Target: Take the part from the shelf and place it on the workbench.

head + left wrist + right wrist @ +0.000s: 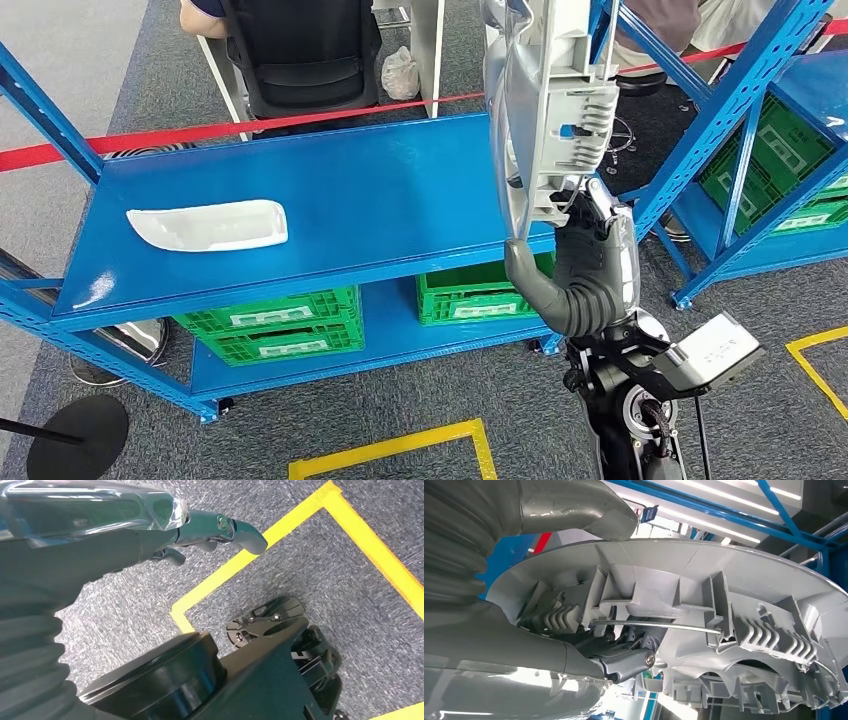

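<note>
My right hand (595, 250) grips a grey ribbed plastic part (555, 110) by its lower end and holds it upright in the air, in front of the right end of the blue shelf (380, 190). The right wrist view shows the part's ribbed inner side (704, 595) close up, with my dark fingers (624, 662) hooked into it. A second, white curved part (208, 225) lies flat on the left of the shelf's top board. My left hand (210, 530) hangs over the carpet with nothing in it, its fingers loosely apart.
Green crates (275, 325) (475, 295) sit on the shelf's lower board. Red barrier tape (250, 125) runs behind the shelf, where a person sits on a black chair (300, 50). Another blue rack with green crates (780, 150) stands at the right. Yellow floor tape (400, 445) marks the carpet.
</note>
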You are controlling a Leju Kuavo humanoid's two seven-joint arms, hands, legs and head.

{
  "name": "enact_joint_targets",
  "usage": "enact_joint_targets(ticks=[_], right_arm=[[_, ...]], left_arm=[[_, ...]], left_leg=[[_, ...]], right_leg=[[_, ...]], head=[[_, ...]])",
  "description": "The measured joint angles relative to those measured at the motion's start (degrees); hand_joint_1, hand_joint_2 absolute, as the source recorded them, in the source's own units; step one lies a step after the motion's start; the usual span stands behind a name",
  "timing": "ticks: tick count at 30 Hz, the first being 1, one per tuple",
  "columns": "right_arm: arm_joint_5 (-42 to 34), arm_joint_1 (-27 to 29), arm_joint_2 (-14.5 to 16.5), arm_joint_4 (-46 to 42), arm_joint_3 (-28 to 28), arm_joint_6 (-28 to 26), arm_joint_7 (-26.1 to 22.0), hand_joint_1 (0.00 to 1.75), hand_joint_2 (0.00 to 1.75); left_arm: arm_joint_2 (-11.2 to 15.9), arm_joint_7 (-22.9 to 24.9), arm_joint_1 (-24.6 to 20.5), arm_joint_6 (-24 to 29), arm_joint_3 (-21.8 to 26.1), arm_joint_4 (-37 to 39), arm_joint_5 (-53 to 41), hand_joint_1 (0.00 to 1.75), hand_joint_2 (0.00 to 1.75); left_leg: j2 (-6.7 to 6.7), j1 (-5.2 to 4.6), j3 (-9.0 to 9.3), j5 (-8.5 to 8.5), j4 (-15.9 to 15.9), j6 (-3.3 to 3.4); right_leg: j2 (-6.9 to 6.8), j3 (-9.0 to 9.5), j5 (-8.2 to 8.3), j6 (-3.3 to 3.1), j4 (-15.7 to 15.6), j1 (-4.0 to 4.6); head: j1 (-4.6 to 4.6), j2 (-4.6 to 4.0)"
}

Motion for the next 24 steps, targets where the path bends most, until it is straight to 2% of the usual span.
enact_joint_targets(ticks=[13,24], right_arm=[[1.2,3.0,-0.1,-2.3,0.0,1.8,1.0,1.75,1.75],[1.3,3.2,-0.1,-2.4,0.0,2.0,1.1,1.75,1.75]], left_arm=[[-0.7,-0.8,0.0,0.5,3.3,-0.2,3.2,0.00,1.75],[-0.7,-0.8,0.0,0.5,3.9,-0.2,3.3,0.00,1.75]], left_leg=[[0.00,0.00,0.00,0.00,0.0,0.00],[0.00,0.00,-0.01,0.00,0.0,0.00]], right_leg=[[0.00,0.00,0.00,0.00,0.0,0.00],[0.00,0.01,0.00,0.00,0.0,0.00]], head=[[0.00,0.01],[0.00,0.00]])
